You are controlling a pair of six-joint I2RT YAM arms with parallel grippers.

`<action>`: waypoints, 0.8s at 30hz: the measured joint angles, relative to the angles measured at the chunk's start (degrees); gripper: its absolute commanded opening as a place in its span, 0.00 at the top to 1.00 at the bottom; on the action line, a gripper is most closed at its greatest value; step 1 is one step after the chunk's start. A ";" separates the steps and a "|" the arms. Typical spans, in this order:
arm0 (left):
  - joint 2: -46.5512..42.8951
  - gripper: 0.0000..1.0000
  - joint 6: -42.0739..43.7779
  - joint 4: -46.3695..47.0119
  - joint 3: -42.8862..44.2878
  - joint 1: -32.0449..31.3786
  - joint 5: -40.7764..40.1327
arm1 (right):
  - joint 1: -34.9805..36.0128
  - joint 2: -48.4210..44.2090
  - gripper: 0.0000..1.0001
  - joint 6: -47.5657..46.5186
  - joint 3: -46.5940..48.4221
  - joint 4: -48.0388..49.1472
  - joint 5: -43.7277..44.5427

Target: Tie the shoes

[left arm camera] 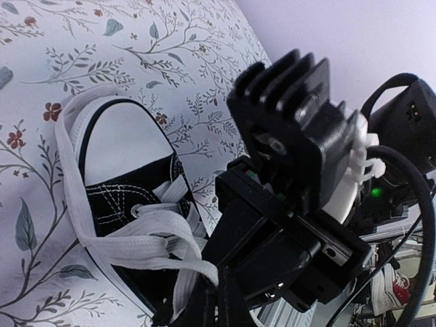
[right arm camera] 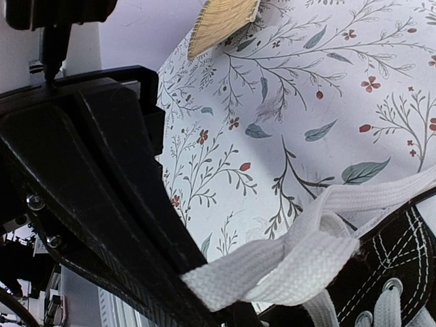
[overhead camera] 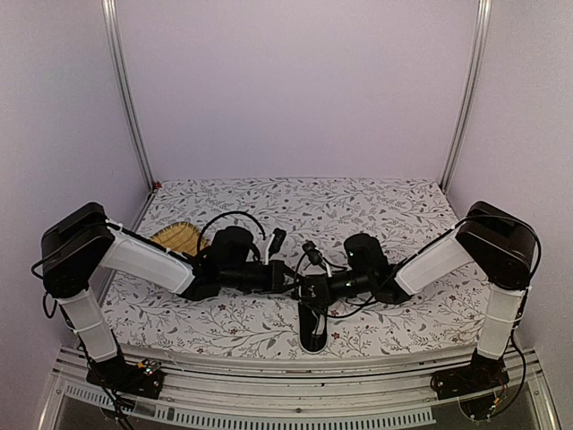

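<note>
The shoe (overhead camera: 313, 333) is a small black sneaker with a white toe cap, lying at the table's near edge between the two arms. Both grippers meet just above it. In the left wrist view the shoe (left arm camera: 119, 146) shows its toe cap and loose white laces (left arm camera: 146, 228), and my left gripper (left arm camera: 216, 294) is shut on one lace strand. My right gripper (right arm camera: 221, 303) is shut on the end of another flat white lace (right arm camera: 286, 262), which loops from the shoe (right arm camera: 392, 262). In the top view the left gripper (overhead camera: 288, 276) and right gripper (overhead camera: 311, 288) almost touch.
A yellow woven mat (overhead camera: 175, 237) lies at the left behind the left arm, also seen as the mat (right arm camera: 221, 17) in the right wrist view. The flowered tablecloth (overhead camera: 358, 202) covers the table. Metal posts stand at the back corners.
</note>
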 measured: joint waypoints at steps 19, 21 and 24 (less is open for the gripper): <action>0.00 0.76 0.87 -0.46 0.46 0.13 -1.18 | -0.26 1.64 0.98 4.59 -0.90 6.64 -2.03; -0.11 0.70 1.25 -0.90 0.46 0.13 -1.55 | -0.20 1.64 0.98 4.52 -0.96 6.67 -1.88; -1.11 0.60 2.56 -2.40 -0.02 0.11 -1.81 | -0.09 1.64 0.98 4.39 -1.51 7.04 -1.36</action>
